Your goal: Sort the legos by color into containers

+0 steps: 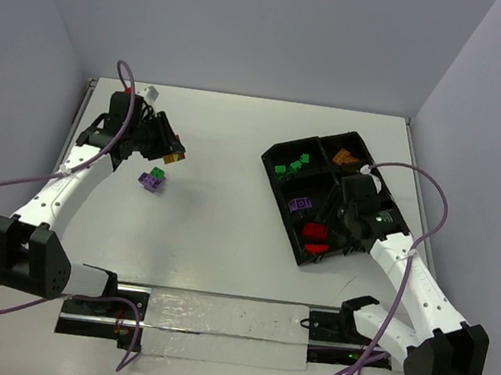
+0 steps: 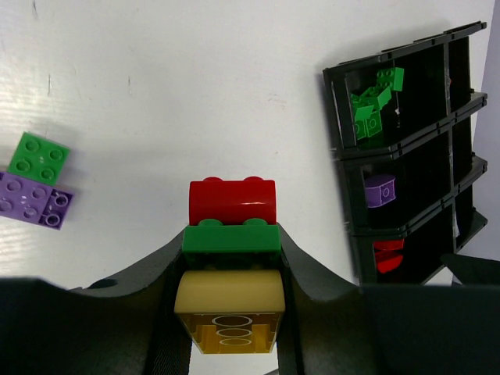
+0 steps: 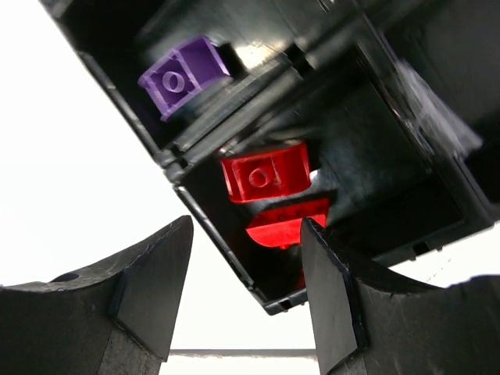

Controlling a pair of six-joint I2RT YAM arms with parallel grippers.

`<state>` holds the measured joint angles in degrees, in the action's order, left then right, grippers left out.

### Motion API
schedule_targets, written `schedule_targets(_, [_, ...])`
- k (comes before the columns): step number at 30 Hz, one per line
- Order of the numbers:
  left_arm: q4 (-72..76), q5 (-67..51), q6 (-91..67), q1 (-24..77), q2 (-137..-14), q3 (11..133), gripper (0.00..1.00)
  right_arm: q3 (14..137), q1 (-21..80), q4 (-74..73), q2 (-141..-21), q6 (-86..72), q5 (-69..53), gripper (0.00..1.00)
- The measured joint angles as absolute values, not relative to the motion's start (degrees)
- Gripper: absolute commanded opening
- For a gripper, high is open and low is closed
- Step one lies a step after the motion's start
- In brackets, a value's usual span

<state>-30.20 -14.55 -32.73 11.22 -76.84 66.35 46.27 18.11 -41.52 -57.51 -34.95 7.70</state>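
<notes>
My left gripper [image 1: 171, 151] is shut on a stack of three legos [image 2: 231, 258], yellow, green and red, and holds it above the table at the far left. A green brick [image 2: 39, 156] joined to a purple brick [image 2: 35, 201] lies on the table just below it [image 1: 152, 178]. The black divided tray [image 1: 281, 206] stands at the right and holds green bricks [image 1: 293, 165], an orange brick [image 1: 346, 156], a purple brick [image 1: 301, 202] and red bricks [image 1: 316, 232]. My right gripper [image 1: 349, 228] is open and empty over the tray's near end, above the red bricks [image 3: 266, 176].
A clear plastic sheet [image 1: 221, 328] lies along the near table edge between the arm bases. Purple cables [image 1: 420, 179] loop off both arms. Grey walls close in the table at the back and on both sides.
</notes>
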Motion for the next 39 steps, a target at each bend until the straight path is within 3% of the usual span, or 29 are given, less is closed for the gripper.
schedule_targets(13, [-28.3,-25.3,-30.2,11.2,-76.8,67.5,0.0,55.1,21.7,-33.0,-62.5,-28.4,-7.6,0.63])
schedule_targets(26, [-15.0,-50.4,-34.4,11.3,-76.8,65.4,0.0,68.3,24.9,-20.3,-73.9,-28.6,-28.2,0.63])
schedule_targets(39, [-5.3,-56.3,-40.3,11.3,-76.8,63.2,0.0,72.3,29.7,-20.2,-76.9,-26.3,-32.3,0.63])
